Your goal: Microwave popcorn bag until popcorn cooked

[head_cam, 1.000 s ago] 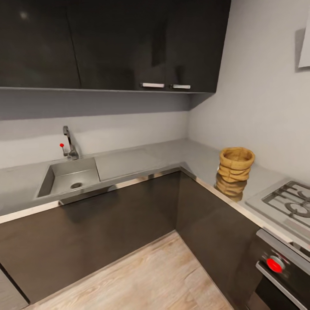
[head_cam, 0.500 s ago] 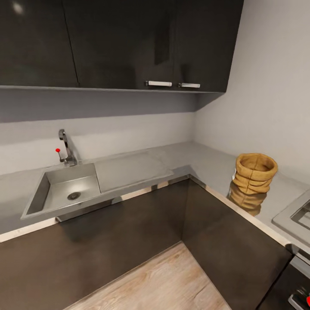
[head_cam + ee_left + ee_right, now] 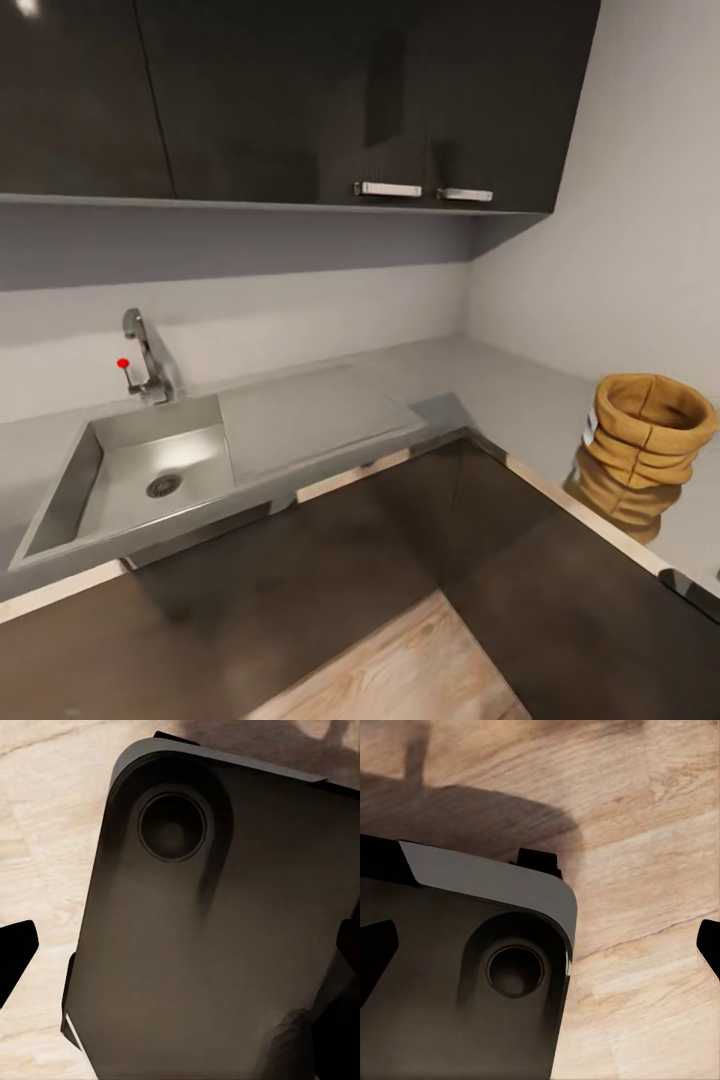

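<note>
The popcorn bag (image 3: 648, 435), a mustard-tan sack with a rolled rim and a white side label, stands upright at the right of the head view. It rests on the glossy grey countertop (image 3: 500, 390), which mirrors it. What the sack holds is hidden. The microwave is out of view. My left gripper (image 3: 180, 949) hangs open over the robot's dark base (image 3: 210, 945), its black fingertips (image 3: 15, 952) wide apart with nothing between them. My right gripper (image 3: 540, 949) is open too, over the base and the wooden floor (image 3: 645, 870). Both are far from the bag.
A steel sink (image 3: 140, 480) with a red-levered faucet (image 3: 145, 355) sits at the left of the L-shaped counter. Dark upper cabinets (image 3: 300, 100) hang above, and dark lower cabinets (image 3: 400, 540) form the corner. A strip of wooden floor (image 3: 400, 670) lies in front.
The head camera has come closer: the bag has slid right, the sink slightly left, and both have grown in the picture. The gas hob and oven have left the view.
</note>
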Motion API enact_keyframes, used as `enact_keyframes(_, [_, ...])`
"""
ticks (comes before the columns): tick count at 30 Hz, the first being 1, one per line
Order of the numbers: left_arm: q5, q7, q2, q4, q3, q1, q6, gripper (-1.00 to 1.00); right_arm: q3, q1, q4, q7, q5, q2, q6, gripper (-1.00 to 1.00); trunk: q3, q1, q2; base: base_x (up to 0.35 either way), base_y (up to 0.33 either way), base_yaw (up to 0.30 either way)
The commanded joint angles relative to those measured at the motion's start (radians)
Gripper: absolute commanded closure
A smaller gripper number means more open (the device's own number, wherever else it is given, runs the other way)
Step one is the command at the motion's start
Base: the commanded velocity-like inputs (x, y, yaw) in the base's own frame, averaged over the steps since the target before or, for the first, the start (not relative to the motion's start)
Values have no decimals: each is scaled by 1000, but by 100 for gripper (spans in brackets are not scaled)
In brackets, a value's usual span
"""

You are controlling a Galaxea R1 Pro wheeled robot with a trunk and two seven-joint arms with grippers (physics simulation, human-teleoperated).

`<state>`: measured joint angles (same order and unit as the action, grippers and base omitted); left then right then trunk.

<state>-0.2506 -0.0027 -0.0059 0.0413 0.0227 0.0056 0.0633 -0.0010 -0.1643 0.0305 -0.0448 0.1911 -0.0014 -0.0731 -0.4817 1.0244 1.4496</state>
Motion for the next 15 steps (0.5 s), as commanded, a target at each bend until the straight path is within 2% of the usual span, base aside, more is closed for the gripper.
enact_keyframes(1, [-4, 0, 0, 2, 2, 1, 1, -100, -1, -1, 3, -4, 8, 0, -5, -100, -1, 1, 0, 319, 125, 0])
enact_keyframes(15, [-3, 0, 0, 1, 2, 1, 0, -100, -1, -1, 3, -5, 8, 1, -6, -100, -1, 1, 0, 319, 125, -3])
